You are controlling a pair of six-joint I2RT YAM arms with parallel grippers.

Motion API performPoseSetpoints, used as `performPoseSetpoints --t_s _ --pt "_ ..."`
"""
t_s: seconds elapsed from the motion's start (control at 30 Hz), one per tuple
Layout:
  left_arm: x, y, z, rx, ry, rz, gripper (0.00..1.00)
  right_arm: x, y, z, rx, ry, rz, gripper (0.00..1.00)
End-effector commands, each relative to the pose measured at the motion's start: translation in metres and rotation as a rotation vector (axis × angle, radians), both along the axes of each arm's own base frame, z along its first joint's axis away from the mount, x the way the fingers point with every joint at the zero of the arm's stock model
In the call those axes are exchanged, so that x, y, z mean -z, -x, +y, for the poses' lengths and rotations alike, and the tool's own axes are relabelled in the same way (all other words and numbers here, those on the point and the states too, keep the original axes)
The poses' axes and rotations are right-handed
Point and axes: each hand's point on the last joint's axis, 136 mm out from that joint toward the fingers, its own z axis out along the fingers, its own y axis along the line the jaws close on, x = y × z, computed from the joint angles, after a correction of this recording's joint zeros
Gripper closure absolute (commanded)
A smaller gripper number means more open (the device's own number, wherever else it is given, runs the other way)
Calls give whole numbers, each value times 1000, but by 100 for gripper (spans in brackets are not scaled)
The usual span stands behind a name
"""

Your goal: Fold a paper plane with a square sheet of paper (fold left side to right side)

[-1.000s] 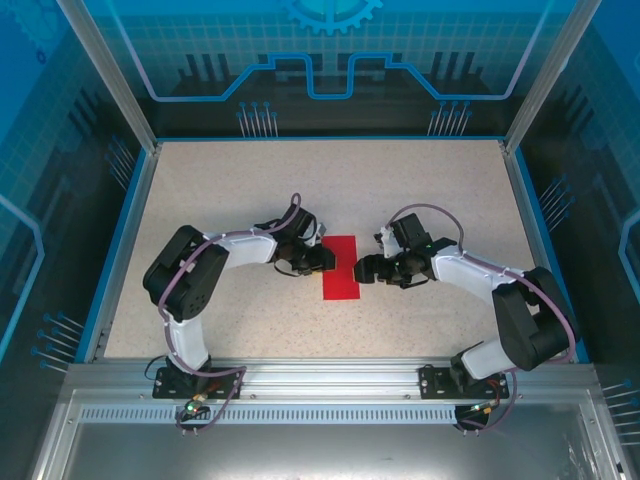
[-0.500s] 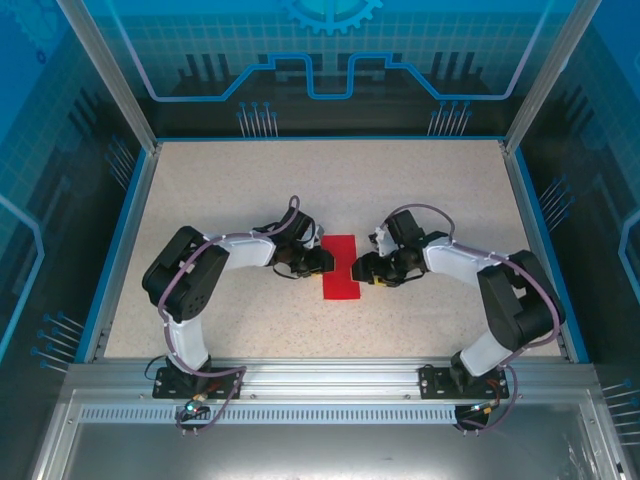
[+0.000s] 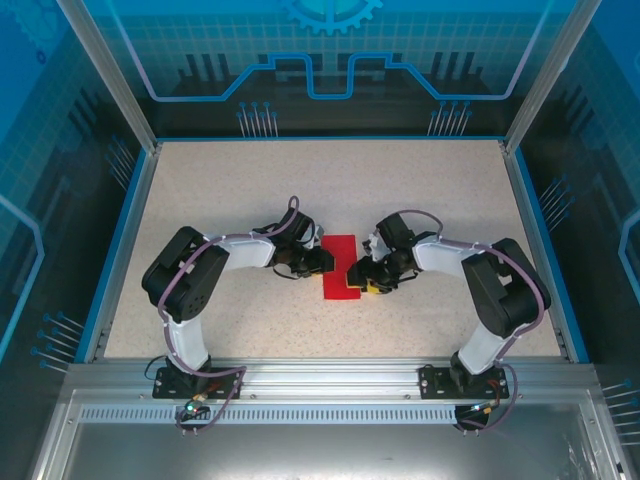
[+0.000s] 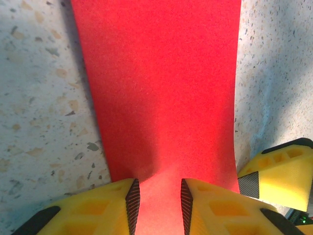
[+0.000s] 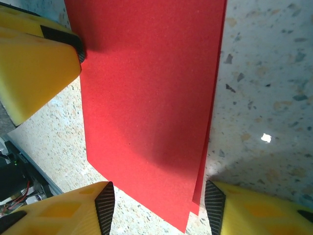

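I see my left hand (image 4: 158,200) narrowly parted over the red sheet (image 3: 340,262), and my right hand (image 5: 160,198) spread wide, the sheet's near edge between its fingers.

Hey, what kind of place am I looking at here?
Probably a robot lab or demo cell: a left arm and right arm bolted to an aluminium rail, a speckled table, and blue graphic panels walling it in.

Left arm (image 3: 245,248), right arm (image 3: 440,258): white and black, rounded, lilac cable (image 3: 292,207) looped alongside; left hand (image 4: 159,200), right hand (image 5: 160,196): yellow wedge fingers (image 4: 93,210), black ribbed pads (image 4: 133,200)
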Motion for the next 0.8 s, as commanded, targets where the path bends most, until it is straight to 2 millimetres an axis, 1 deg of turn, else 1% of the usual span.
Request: performPoseSetpoints --t_s 0.0,0.13,0.23,0.33,0.43,0.5,0.53,0.63,0.7,0.77 --pt "16 18 7 -1 -45 56 68 1 7 10 -5 -37 38 47" --pt "13 18 6 0 -36 48 67 -3 3 13 6 -58 25 49" --pt "5 16 4 4 -19 23 66 -6 0 14 17 -67 16 49" --pt "-15 10 2 5 12 -38 62 -6 -3 14 34 -69 26 49" --pt "-43 4 3 9 34 -136 55 -3 -5 13 56 -77 46 48" --pt "-59 4 6 12 43 -200 52 -3 -8 13 67 -92 53 48" --pt "-68 4 7 18 52 -236 51 -5 -11 15 74 -112 51 48" --pt "-85 11 14 28 63 -319 47 -8 -16 20 71 -141 62 47" --pt "-90 18 20 36 62 -358 46 -8 -17 20 66 -137 66 47" --pt "-95 26 28 37 57 -388 45 -7 -18 16 72 -117 69 47"
